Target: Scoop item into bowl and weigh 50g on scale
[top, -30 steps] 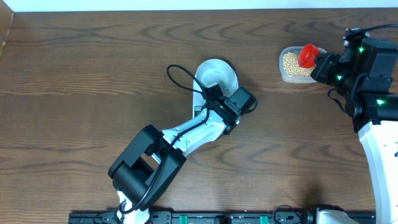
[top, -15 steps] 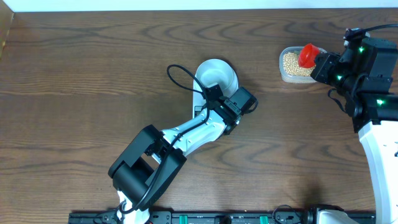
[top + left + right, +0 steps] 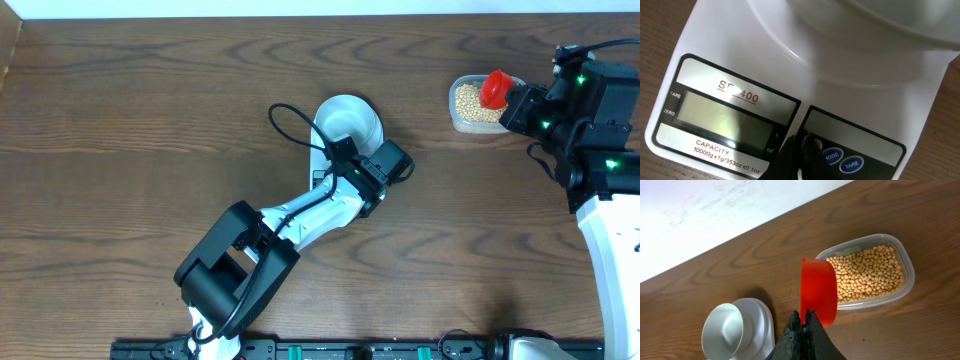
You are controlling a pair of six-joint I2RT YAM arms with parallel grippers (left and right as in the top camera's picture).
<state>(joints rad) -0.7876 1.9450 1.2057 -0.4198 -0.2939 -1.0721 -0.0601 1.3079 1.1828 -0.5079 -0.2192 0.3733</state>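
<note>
Still, nothing moves: left gripper, pressed together, at buttons of scale, display blank; right gripper pinches red scoop beside soybeans; bowl empty, 0 scooped.

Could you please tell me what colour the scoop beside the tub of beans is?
The scoop is bright red, clearest in the right wrist view.
</note>
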